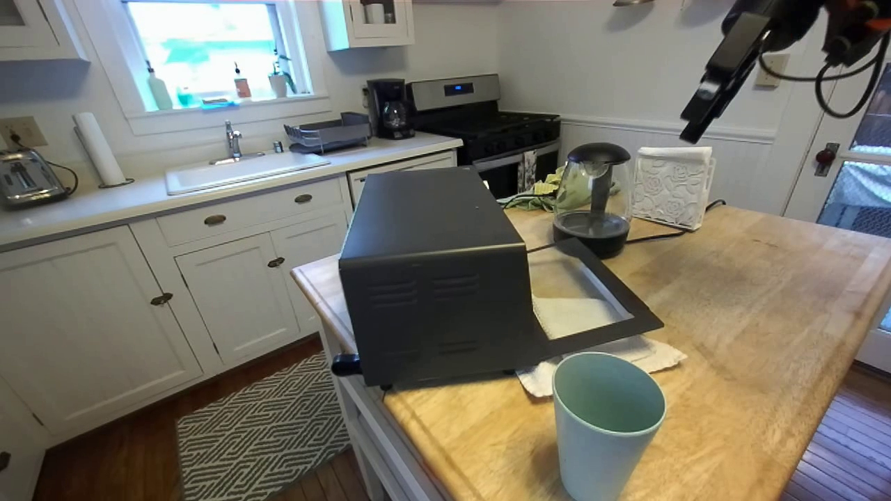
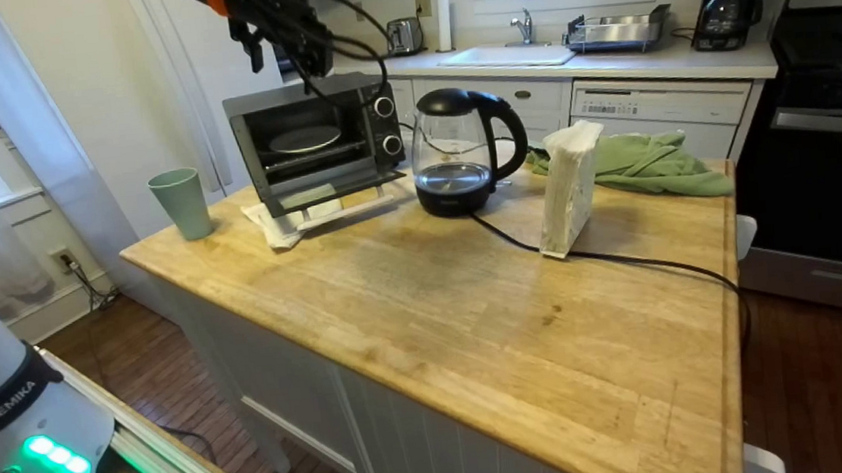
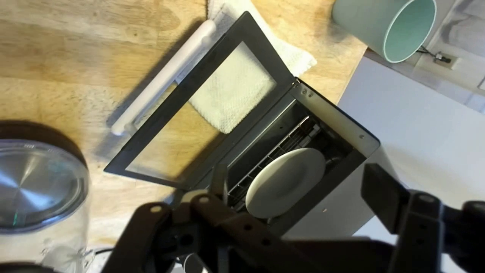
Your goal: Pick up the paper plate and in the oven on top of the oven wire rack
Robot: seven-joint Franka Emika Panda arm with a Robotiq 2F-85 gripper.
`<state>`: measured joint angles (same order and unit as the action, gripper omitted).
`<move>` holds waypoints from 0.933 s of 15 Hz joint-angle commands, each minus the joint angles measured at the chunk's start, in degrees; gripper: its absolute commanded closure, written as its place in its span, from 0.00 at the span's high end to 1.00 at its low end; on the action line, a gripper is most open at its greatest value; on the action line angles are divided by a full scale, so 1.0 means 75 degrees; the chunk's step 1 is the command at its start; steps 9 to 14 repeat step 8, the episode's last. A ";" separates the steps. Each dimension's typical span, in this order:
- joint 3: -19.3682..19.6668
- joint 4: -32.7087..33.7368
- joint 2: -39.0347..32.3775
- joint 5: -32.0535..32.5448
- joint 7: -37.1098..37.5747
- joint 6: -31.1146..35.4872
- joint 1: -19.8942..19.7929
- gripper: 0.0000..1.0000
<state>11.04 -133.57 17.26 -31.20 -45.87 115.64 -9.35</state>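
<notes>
Plate (image 3: 286, 182) is out of the grip: the gripper (image 3: 298, 185) has its fingers (image 3: 380, 199) wide apart, holding nothing, up outside the oven (image 1: 438, 306). The plate lies within, on the rack (image 3: 273, 153), so the placing step looks done, with only withdrawal left. The next move, I judge, calls for taking the empty gripper away without brushing the lowered door (image 3: 181, 98) or the kettle (image 2: 454, 180) near it, and for no regrasp. Farther out, a cloth (image 3: 295, 60) lies partly under the door, and the cup (image 1: 604, 438) stands upright near the end opposite the kettle
</notes>
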 commanded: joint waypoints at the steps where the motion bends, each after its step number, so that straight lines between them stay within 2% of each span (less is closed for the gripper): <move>1: 0.0376 -0.0536 0.1807 0.1090 -0.0541 -0.0296 -0.0070 1.00; 4: 0.0948 -0.0659 0.2741 0.1389 -0.1450 -0.0177 -0.0002 1.00; 5: 0.0810 -0.0286 0.2029 0.1210 -0.0802 -0.0166 0.0180 1.00; 8: 0.1108 -0.0482 0.2662 0.1347 -0.1197 -0.0166 0.0163 1.00; 14: 0.1108 -0.0482 0.2662 0.1347 -0.1197 -0.0166 0.0163 1.00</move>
